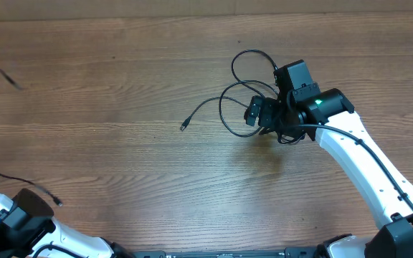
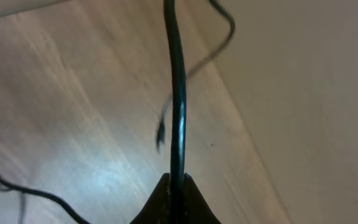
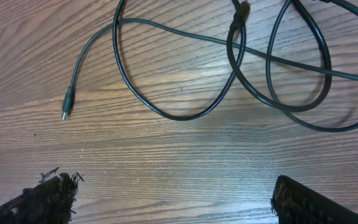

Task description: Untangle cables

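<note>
left gripper point(image 2: 177, 185): jaws pinched shut on the held cable point(image 2: 178, 93); the cord runs straight up from the tips
right gripper point(image 3: 173, 202): jaws spread wide with nothing between them; ragged fingertips point(image 3: 51, 196) low over the table point(image 3: 166, 162)
looped cables point(image 3: 179, 115): overlapping loops flat on the wood, just ahead of the right gripper; free plug point(image 3: 66, 109) trails off to one side
right wrist only: second plug point(image 3: 241, 15) lies on a loop crossing at the top edge
left wrist only: shows the pinch itself; a blurred loose cord point(image 2: 219, 43) behind it and another cord point(image 2: 39, 196) on the wood, lower left
overhead only: tangle sits right of centre; thin side cords point(image 1: 6, 75) at the left edge, well apart from it
right arm point(image 1: 357, 154): reaches in from the lower right corner, wrist tipped down over the tangle
left arm point(image 1: 20, 222): tucked in the lower left corner, mostly cut off
</note>
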### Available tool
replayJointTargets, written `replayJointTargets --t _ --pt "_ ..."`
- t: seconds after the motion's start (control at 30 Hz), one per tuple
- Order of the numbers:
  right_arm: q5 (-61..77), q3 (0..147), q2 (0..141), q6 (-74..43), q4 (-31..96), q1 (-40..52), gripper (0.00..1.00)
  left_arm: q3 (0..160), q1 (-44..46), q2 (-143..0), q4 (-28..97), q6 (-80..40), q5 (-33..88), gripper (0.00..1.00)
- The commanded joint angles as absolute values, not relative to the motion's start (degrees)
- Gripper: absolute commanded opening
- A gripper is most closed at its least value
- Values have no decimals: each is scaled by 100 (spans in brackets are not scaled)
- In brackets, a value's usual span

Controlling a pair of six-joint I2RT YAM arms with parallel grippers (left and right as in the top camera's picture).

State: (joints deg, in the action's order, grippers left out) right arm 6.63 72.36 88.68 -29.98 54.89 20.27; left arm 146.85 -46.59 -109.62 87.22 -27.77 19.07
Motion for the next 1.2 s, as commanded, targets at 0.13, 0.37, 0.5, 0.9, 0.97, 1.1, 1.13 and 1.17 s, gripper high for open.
replayJointTargets --t 0.13,0.37,0.5,0.9,0.97,1.1,1.13,1.17 --pt "607 7216 8879 -2995 5468 2021 100 14818 -4644 -10862 9157 -3385 -657 5" --pt "607 7216 8879 -2995 5470 2021 100 14816 -4657 -10864 9367 -5655 -1520 4" --pt "604 7216 8879 -2995 5426 2021 100 14811 -4587 -10864 8510 -5175 -928 4" --pt "604 7216 8882 -2995 4912 2021 100 14811 -4270 -11126 6274 -3559 183 4" --pt "604 7216 8882 -2995 4915 2021 100 14811 -4272 -11124 6595 -3509 338 4" --pt "604 7216 8882 -2995 4917 2021 100 14809 -4274 -11126 7889 -3573 279 5" --pt "604 7216 8882 -2995 4915 2021 100 14781 -4272 -11126 8270 -3658 231 5" --pt "604 7216 8882 -2995 4912 2021 100 14735 -4272 -11128 8611 -3800 115 5"
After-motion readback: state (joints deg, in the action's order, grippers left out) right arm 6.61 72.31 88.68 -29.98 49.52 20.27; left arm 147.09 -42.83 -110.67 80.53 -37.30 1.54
